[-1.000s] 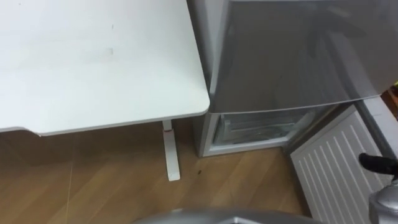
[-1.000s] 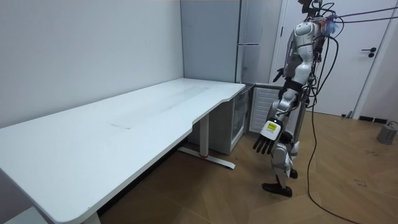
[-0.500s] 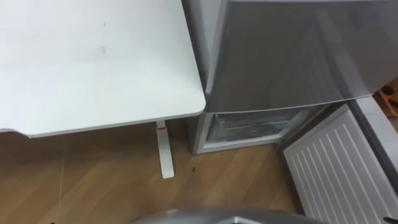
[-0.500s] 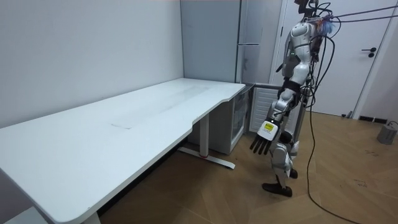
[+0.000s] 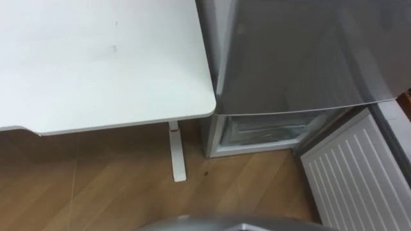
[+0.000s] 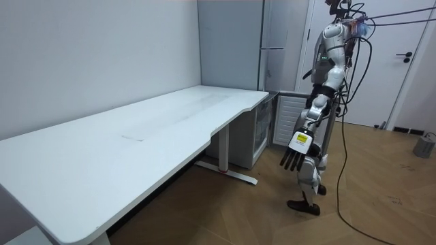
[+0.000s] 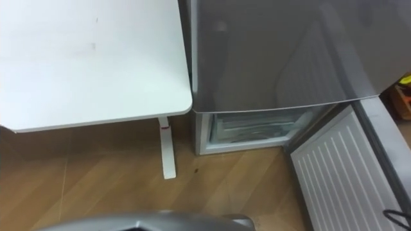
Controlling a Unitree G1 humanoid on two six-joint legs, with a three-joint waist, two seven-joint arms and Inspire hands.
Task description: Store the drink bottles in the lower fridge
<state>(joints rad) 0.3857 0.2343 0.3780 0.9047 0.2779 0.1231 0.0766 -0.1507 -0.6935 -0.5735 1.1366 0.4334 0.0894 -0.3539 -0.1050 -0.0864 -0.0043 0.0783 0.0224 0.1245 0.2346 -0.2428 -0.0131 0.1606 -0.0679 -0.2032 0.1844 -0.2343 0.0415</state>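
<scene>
The fridge (image 5: 302, 58) stands right of the white table (image 5: 96, 64). Its lower compartment (image 5: 263, 131) is open, with pale shelves or drawers inside. The lower door (image 5: 353, 170) is swung out to the right, its ribbed white inner side facing left. I see no drinks on the table or in either hand. In the room view I stand in front of the fridge (image 6: 272, 68). My left hand (image 6: 295, 155) hangs at my side with straight fingers and holds nothing. A dark part of my right hand (image 6: 308, 73) shows in front of my torso.
The table's leg (image 5: 175, 154) stands on the wooden floor close to the fridge's left side. A closed white door (image 6: 402, 68) and a small bin (image 6: 424, 144) are at the room view's right, behind me.
My right hand, at the left eye view's lower right edge one second ago, has gone out of it. The eye view swayed left and back. My left arm swung a little.
</scene>
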